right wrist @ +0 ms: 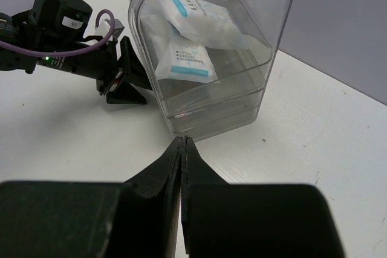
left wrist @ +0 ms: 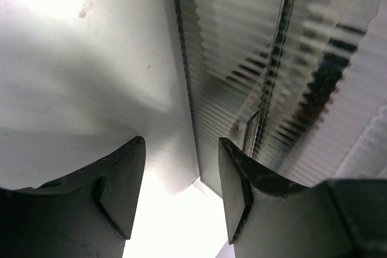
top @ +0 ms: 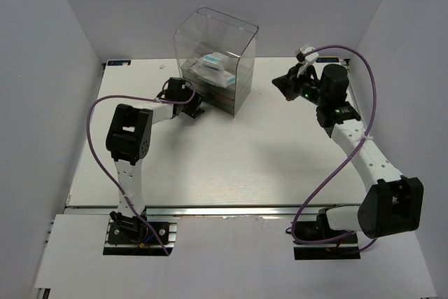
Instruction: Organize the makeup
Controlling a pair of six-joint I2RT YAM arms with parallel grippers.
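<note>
Two tools are in view, and neither holds anything. The left tool is released: its dark fingers stand well apart with only bare table and a vertical edge of the clear drawer box showing in the gap. From above, this tool sits low on the table at the box's near left corner, just beside its ribbed drawer fronts; whether it touches the plastic cannot be told.

The right tool is clenched, its two fingertips pressed flat together with nothing between them. It hangs above the table on the right side, apart from the box and pointing toward it.

The drawer box stands upright toward the far edge of the table, between the two arms. Two white packets printed in blue lie in its open top compartment, one leaning tilted on the other. Dark, reddish shapes show through the shallow drawers under them, too blurred by the plastic to name. No makeup lies loose on the table.
</note>
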